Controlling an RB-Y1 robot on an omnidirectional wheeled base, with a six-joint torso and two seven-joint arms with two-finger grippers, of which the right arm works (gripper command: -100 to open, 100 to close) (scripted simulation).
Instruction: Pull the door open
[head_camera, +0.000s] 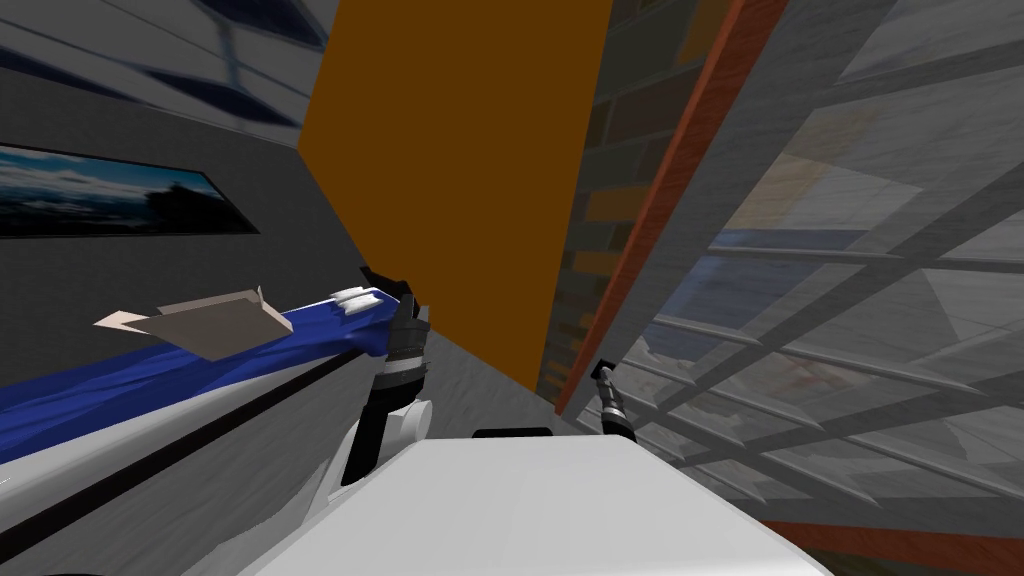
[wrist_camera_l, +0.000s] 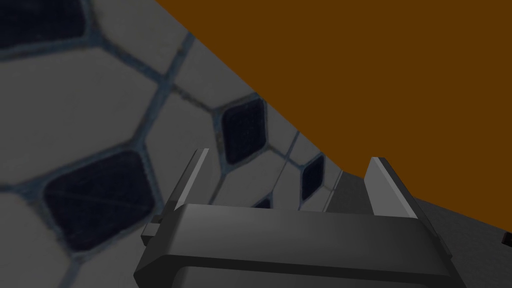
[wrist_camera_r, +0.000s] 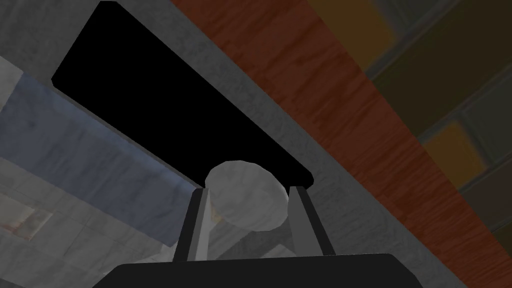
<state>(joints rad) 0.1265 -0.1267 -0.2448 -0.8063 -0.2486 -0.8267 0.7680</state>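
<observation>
Knob (wrist_camera_r: 247, 197), grey and round, is sitting between the fingers of the right gripper (wrist_camera_r: 250, 190), which are pinching it by its two sides. The knob is standing out from the grey edge of the door (head_camera: 770, 120), a glazed leaf with a grid of bars stretching away to the right of the knob. A red-brown wood frame (head_camera: 655, 230) is running just beside the knob on its other side. A black area (wrist_camera_r: 165, 100) is showing past the knob. Well to the left of the knob, the left gripper (wrist_camera_l: 290, 155) is hovering with fingers spread, holding nothing, before an orange-brown panel (head_camera: 450, 180).
</observation>
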